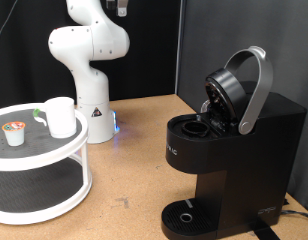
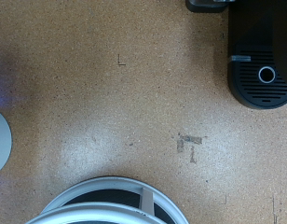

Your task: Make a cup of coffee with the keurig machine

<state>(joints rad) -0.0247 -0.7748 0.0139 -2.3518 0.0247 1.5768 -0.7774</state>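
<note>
- End effector only partly in exterior view, cut off at top edge (grip state: can't tell).
- Cup [image 1: 60, 116] on white tiered stand [image 1: 54, 150], beside pod [image 1: 14, 132].
- Keurig machine [image 1: 234, 150] lid up; worktop [image 2: 116, 103] seen below wrist cam.

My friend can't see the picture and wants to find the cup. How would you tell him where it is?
Look at the round white two-level stand at the exterior view's left, beside the robot's white base. On its upper shelf stands the cup, a plain white cylinder. Its neighbour, the coffee pod, is shorter and has a patterned top, while the cup is taller and unmarked.
</note>
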